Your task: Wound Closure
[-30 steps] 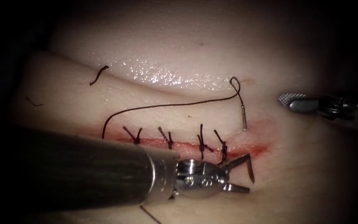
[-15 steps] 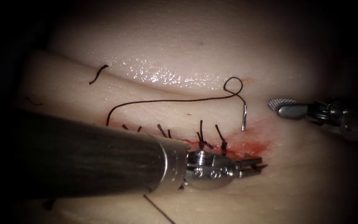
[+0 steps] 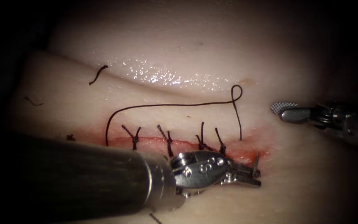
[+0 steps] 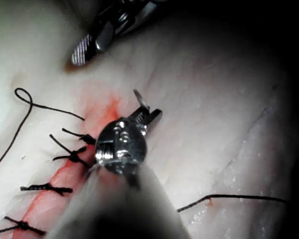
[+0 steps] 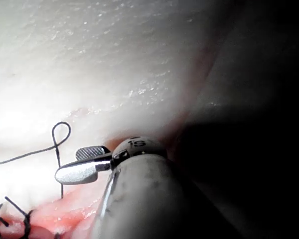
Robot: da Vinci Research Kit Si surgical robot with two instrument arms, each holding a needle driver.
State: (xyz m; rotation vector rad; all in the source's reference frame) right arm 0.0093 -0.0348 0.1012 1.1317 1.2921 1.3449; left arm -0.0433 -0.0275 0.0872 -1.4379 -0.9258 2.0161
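Dark brown thread (image 3: 166, 105) crosses pale pink tissue (image 3: 179, 49); red fluid (image 3: 245, 151) stains the cut (image 3: 154, 142).

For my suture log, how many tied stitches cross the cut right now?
4 stitches along the cut, left to right. The left tool may hide others.

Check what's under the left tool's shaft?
The left tool's shaft covers the near tissue; thread runs down to its edge, and a thread end emerges below. What's between is hidden.
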